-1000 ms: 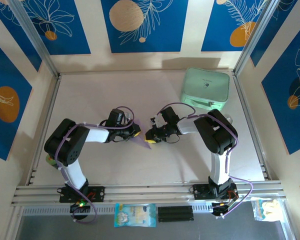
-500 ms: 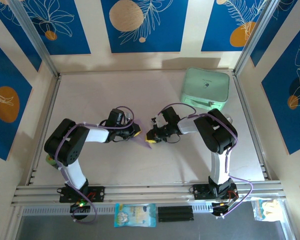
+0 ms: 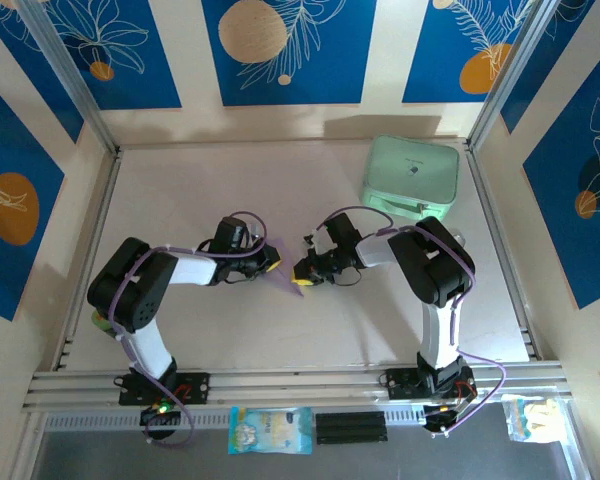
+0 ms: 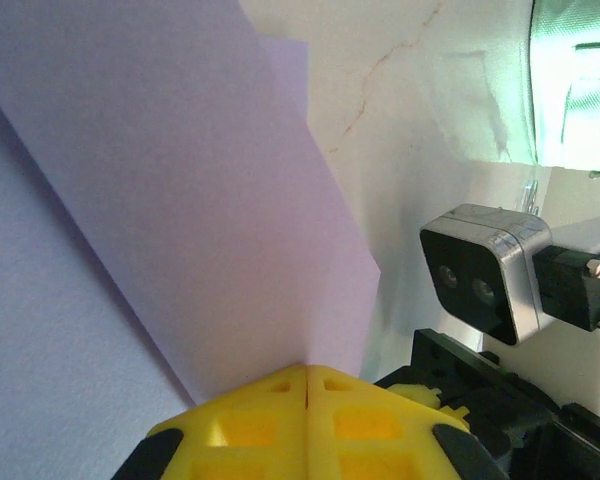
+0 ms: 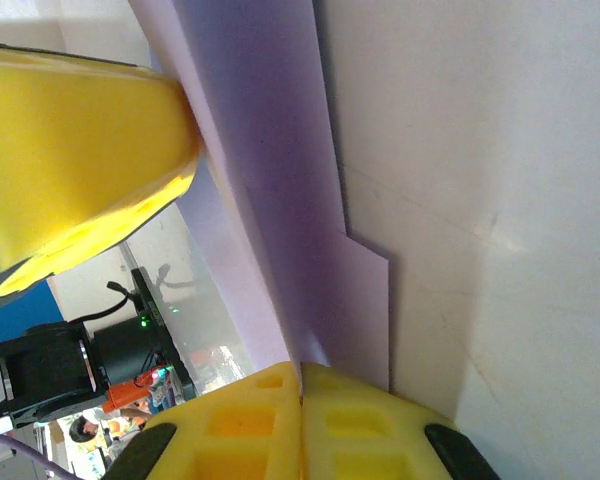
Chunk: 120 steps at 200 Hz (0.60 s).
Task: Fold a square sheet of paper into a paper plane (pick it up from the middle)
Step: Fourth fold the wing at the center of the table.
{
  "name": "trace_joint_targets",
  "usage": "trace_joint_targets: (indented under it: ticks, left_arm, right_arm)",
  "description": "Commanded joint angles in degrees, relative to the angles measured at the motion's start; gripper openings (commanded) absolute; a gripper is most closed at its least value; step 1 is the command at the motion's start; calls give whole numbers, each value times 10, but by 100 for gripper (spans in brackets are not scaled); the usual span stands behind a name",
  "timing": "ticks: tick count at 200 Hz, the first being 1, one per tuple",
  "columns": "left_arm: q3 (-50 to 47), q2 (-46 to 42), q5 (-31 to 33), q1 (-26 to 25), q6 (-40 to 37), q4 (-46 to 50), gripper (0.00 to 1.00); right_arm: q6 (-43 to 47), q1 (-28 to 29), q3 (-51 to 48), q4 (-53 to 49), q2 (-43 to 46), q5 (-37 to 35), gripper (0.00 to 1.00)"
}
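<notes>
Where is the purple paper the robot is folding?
Look at the middle of the pale table, where the left gripper and right gripper meet. Both pinch the sheet of paper. It is thin, creased and lilac, unlike the puffy mint-green case far back.

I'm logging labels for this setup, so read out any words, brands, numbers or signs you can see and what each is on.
Nothing here can be read.
mint-green case: small dark mark on its lid, too small to read.
blue and white packet at the near edge: print too blurred to read.
pale packet at the near right: also blurred.
sheet of paper: plain where it shows, no print.
</notes>
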State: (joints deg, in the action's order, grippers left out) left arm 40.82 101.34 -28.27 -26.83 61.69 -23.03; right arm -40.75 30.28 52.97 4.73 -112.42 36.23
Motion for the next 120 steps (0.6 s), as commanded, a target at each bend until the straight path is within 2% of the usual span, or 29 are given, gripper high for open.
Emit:
trace_joint_targets:
  ticks: [1,120]
  left_arm:
    - [2,13,-3,6,2,-9,8]
    - [13,33,-3,7,-10,7,7]
  right_arm:
    - [-4,-11,-6,-49,-23,-30,9]
    - [1,-9,13,-80,-29,-30,11]
